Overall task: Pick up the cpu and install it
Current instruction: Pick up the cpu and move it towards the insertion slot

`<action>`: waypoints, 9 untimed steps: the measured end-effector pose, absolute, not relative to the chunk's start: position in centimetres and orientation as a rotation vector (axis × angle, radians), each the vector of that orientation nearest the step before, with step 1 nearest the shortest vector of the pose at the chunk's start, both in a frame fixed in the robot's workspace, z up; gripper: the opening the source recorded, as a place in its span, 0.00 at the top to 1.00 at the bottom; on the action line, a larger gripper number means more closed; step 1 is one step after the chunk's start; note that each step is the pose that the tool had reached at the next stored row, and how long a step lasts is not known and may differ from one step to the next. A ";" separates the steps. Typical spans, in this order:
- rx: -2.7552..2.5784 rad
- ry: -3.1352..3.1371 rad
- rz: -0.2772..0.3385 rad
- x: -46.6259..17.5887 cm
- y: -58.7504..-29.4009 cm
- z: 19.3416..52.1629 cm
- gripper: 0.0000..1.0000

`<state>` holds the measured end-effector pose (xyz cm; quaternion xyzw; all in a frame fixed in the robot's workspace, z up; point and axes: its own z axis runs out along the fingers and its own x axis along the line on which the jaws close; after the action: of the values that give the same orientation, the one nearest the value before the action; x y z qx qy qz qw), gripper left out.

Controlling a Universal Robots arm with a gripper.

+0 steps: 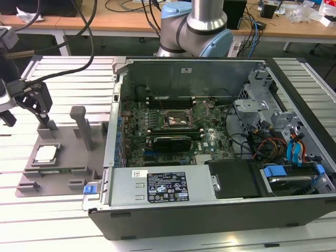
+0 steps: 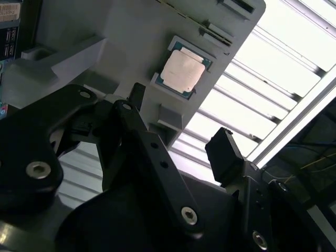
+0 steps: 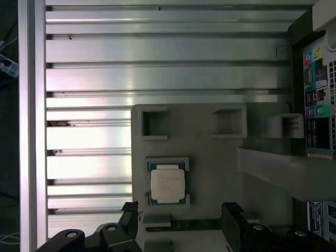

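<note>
Grey plastic walls of a fixture [image 1: 65, 157] keep the cpu [image 1: 44, 153] seated flat and square, on the exterior view's left of the computer case [image 1: 210, 210]. The gripper [image 1: 46, 118] is held spread and empty close above it, so that the chip is framed between the jaws in both wrist views.

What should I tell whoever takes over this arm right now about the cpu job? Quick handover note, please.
The gripper: jaws open, holding nothing; it hovers over the grey tray, close to the cpu but apart from it.
The cpu: lies flat in its recess on the grey tray, to the exterior view's left of the open computer case.
Done: nothing beyond the gripper standing over the tray.
Left: the cpu is not yet picked up and not yet installed in the computer case.
</note>
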<state>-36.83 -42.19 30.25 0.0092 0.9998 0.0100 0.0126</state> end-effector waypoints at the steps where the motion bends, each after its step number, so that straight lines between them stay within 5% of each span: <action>1: 0.029 3.116 0.031 -36.8 -42.2 30.2 0.26; 9: 0.028 3.116 0.031 -36.8 -42.2 29.5 0.26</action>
<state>-36.82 -42.19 29.49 0.0091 0.9998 0.0100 0.0126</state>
